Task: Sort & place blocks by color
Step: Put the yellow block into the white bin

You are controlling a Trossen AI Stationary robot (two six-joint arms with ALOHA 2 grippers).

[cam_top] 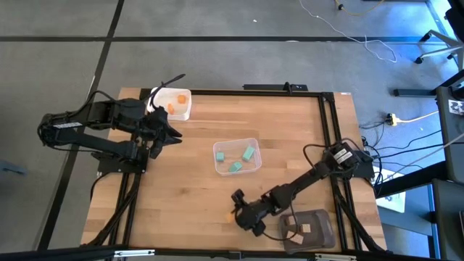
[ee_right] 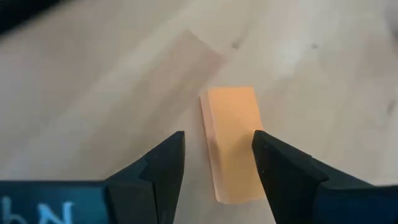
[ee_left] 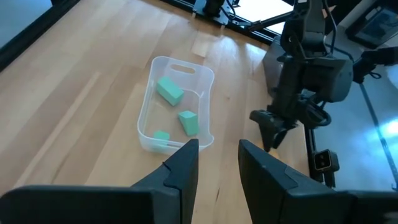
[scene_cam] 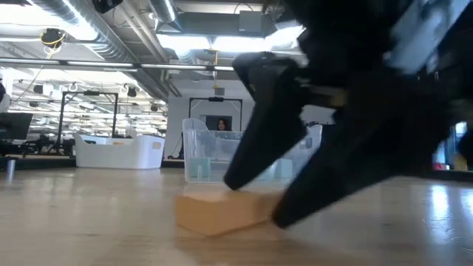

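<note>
One orange block [ee_right: 233, 143] lies flat on the table near its near edge, also seen in the high view [cam_top: 231, 214] and the low view [scene_cam: 222, 210]. My right gripper [ee_right: 219, 155] [cam_top: 238, 206] is open and low over the block, one finger on each long side. My left gripper [ee_left: 217, 165] [cam_top: 174, 134] is open and empty, hovering beside the white tub [cam_top: 177, 104], which holds orange blocks. The clear tub [cam_top: 237, 156] holds three teal blocks [ee_left: 169, 91]. The dark grey tub [cam_top: 308, 228] holds tan blocks. My right gripper comes down over the orange block from above, slanting, with its fingers [ee_right: 283, 168] along the block's long sides [ee_right: 252, 140]. The block rests flat on the table. Whether either finger touches it, I cannot tell.
The clear tub stands mid-table between the two arms. The dark grey tub sits at the near right corner, close beside my right arm. A black frame rail [cam_top: 326, 130] runs along the table's right side. Bare wood lies to the left of the block.
</note>
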